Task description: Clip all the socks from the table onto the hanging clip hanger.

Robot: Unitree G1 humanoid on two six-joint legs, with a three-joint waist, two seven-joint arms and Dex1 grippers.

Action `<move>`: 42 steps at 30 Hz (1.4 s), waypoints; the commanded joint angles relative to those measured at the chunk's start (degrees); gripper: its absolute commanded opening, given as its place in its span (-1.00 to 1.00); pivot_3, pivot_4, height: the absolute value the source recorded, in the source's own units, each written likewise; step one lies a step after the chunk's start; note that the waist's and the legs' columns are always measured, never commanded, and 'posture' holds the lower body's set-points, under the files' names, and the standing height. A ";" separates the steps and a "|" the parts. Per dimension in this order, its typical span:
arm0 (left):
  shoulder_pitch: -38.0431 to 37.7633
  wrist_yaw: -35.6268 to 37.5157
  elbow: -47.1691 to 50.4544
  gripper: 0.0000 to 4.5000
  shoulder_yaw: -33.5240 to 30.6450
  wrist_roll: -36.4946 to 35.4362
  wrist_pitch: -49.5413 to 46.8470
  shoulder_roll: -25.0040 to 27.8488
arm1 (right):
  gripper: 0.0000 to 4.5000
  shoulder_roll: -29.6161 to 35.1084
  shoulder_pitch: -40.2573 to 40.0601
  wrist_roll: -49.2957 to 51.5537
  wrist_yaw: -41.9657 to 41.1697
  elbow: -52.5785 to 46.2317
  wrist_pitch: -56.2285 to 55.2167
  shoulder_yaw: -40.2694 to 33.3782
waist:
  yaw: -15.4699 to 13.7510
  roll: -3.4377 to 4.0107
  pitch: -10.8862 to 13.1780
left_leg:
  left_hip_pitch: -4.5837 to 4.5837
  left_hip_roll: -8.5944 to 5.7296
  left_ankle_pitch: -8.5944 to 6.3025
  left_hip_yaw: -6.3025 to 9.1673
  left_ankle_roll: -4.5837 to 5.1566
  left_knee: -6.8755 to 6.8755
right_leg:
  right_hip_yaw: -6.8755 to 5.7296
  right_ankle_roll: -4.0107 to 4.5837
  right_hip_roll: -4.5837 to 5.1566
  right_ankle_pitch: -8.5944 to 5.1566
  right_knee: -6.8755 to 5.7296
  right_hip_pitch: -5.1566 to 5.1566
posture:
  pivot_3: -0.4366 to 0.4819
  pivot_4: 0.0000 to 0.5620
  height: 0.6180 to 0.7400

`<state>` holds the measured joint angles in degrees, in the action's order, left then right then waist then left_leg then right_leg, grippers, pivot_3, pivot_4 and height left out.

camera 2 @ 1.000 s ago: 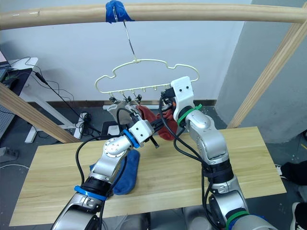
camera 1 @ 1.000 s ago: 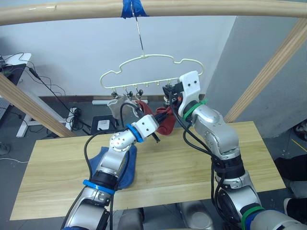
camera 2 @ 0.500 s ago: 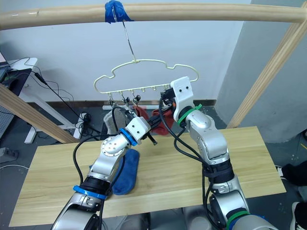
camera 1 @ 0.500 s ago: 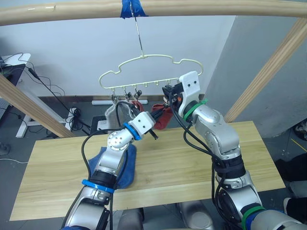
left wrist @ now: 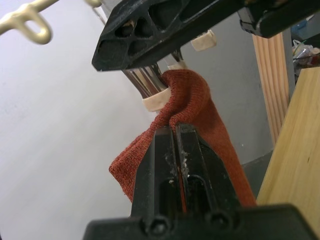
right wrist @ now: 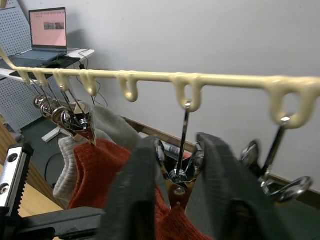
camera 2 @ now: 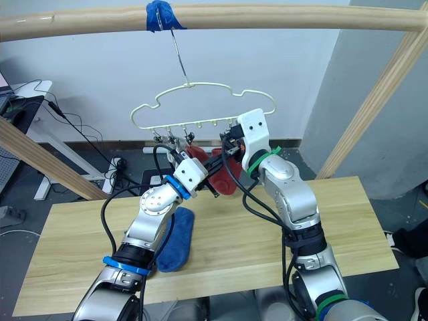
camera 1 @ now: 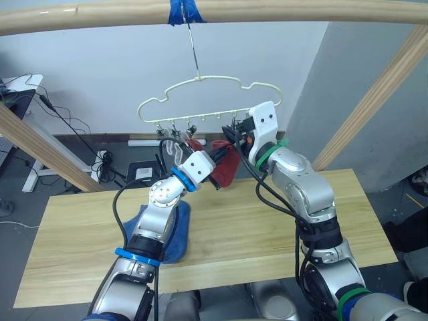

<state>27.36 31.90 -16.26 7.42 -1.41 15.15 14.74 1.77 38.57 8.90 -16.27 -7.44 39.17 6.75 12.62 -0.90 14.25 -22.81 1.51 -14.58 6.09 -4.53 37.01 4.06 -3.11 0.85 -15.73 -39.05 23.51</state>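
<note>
Blue sock (camera 1: 155,234) lies lower left on the table (camera 1: 267,227). At centre, left gripper (left wrist: 176,131) pinches the rust red sock (left wrist: 192,107) up into a clip (right wrist: 179,177), which right gripper (right wrist: 176,165) releases. Seat the cuff deep before letting go.

The clip hanger (camera 1: 200,90) is pale yellow-green wire with shiny silver metal clips (right wrist: 181,176). The sock (left wrist: 200,112) at the clips is rust red knit; a second rust red sock (right wrist: 95,172) hangs beside light grey ones (right wrist: 112,127). A blue sock (camera 2: 175,241) lies on the table (camera 1: 254,234), pale yellow wood with visible grain. Both grippers' fingers (left wrist: 167,160) are black. Blue tape (camera 1: 184,12) wraps the light wooden pole (camera 1: 301,10).
</note>
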 commanded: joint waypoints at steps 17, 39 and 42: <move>-2.43 5.83 7.17 0.14 -1.57 -8.03 -5.98 -0.13 | 0.60 11.32 -4.94 10.22 -8.74 -20.74 9.59 -0.11 | -0.01 -0.01 -0.01 | -0.01 0.00 0.00 0.01 0.00 0.02 | -0.01 0.00 0.00 0.00 -0.01 0.00 | -0.65 -0.30 0.83; -7.33 11.68 25.71 0.16 -7.21 -19.27 -26.33 10.25 | -0.15 9.24 -8.45 2.93 2.86 -16.85 2.11 -0.77 | -0.22 0.02 -0.04 | 0.01 0.01 0.03 0.01 0.01 0.02 | 0.01 0.00 -0.02 0.00 -0.03 -0.01 | -0.57 -0.37 0.83; -7.70 11.69 26.00 0.16 -6.99 -18.85 -26.16 10.33 | -0.15 8.42 -7.97 1.82 3.68 -14.61 0.78 -0.65 | -0.24 0.03 -0.07 | 0.01 0.01 0.03 0.01 0.01 0.02 | 0.01 0.00 -0.02 0.00 -0.03 -0.01 | -0.55 -0.41 0.83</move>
<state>19.82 43.71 6.87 0.66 -20.21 -11.84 24.97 10.64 29.72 11.50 -13.37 -21.48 41.82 5.97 12.39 -0.87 14.18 -22.80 1.52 -14.55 6.10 -4.52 37.03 4.07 -3.11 0.83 -15.72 -39.08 23.50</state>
